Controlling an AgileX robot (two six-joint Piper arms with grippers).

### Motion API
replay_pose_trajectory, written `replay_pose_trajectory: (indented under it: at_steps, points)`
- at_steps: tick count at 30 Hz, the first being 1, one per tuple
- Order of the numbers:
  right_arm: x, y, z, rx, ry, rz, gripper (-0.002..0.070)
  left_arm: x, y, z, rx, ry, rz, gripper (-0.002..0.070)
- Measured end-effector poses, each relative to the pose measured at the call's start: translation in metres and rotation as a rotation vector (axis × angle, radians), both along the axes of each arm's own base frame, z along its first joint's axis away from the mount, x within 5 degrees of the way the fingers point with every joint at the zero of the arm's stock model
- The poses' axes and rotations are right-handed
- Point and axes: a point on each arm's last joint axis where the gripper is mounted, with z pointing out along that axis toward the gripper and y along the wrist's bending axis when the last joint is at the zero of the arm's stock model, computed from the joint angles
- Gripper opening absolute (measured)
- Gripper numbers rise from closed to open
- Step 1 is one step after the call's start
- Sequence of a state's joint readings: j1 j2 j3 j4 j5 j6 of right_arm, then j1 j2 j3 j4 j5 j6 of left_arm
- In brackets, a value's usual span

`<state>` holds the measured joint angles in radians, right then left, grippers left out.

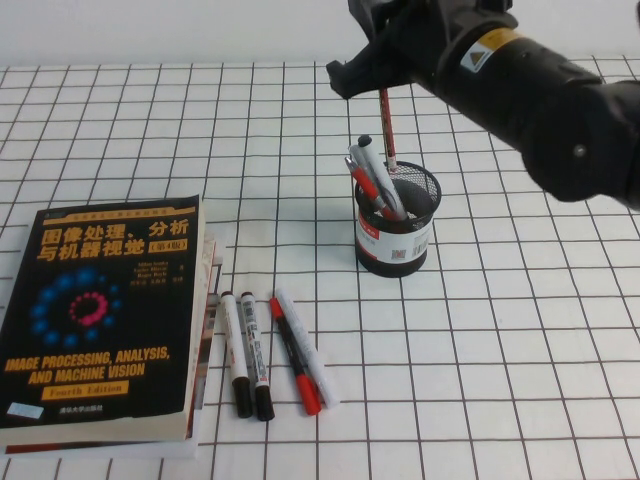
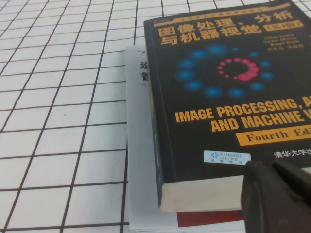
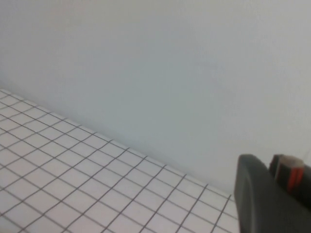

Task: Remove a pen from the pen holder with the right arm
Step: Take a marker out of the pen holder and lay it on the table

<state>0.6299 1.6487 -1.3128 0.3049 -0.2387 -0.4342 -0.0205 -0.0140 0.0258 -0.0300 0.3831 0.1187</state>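
Clearly the step in hand is the lift itself: the right gripper [image 1: 378,86] hangs directly above the black mesh pen holder [image 1: 392,246], closed down on the upper end of a slim red pen [image 1: 387,130]; the right wrist view shows that same end, red with a grey tip [image 3: 289,172], sitting tight against a dark finger [image 3: 256,199]; the pen stands nearly upright, and its lower end is up at the holder's rim, so in my judgement it is gripped and all but out. Leaning in the holder beside it are several other pens [image 1: 370,178], silver and red, propped against the rim on the robot's left side; the next move calls for carrying the pen clear of the holder and down to the table, since a sideways drag could tip the light holder or snag the neighbouring pens. On the gridded table [image 1: 500,380], nearer the robot than the holder and to its left, lie two black-capped markers [image 1: 248,355], a red marker [image 1: 293,352] and a white pen [image 1: 312,360], side by side; further left of the holder rests an image-processing textbook [image 1: 100,320]. The left gripper [image 2: 274,171] is well apart from the holder, parked low short of that textbook's near edge; whether it is open or closed cannot be told, and it appears to take no part.
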Motion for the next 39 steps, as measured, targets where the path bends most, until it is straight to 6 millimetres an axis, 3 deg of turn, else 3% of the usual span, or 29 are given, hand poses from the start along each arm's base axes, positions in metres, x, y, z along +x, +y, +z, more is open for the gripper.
replay_pose_trajectory:
  at_steps: [7,13,19,26,31,39]
  points:
    - [-0.036,-0.010,0.027,-0.001,0.276,0.119,0.0018,0.000,0.000,0.000,0.000,0.000,0.000,-0.0004]
    - [-0.048,-0.002,0.006,-0.052,0.673,0.202,0.0018,0.000,0.000,0.000,0.000,0.000,0.000,-0.0004]
    - [-0.031,0.016,-0.044,-0.119,0.965,0.172,0.0018,0.000,0.000,0.000,0.000,0.000,0.000,-0.0004]
    - [-0.002,0.040,-0.095,-0.220,1.139,0.160,0.0018,0.000,0.000,0.000,0.000,0.000,0.000,-0.0004]
    - [0.017,0.054,-0.118,-0.275,1.184,0.159,0.0018,0.000,0.000,0.000,0.000,0.000,0.000,-0.0004]
    - [0.036,0.067,-0.138,-0.286,1.185,0.153,0.0018,0.000,0.000,0.000,0.000,0.000,0.000,-0.0004]
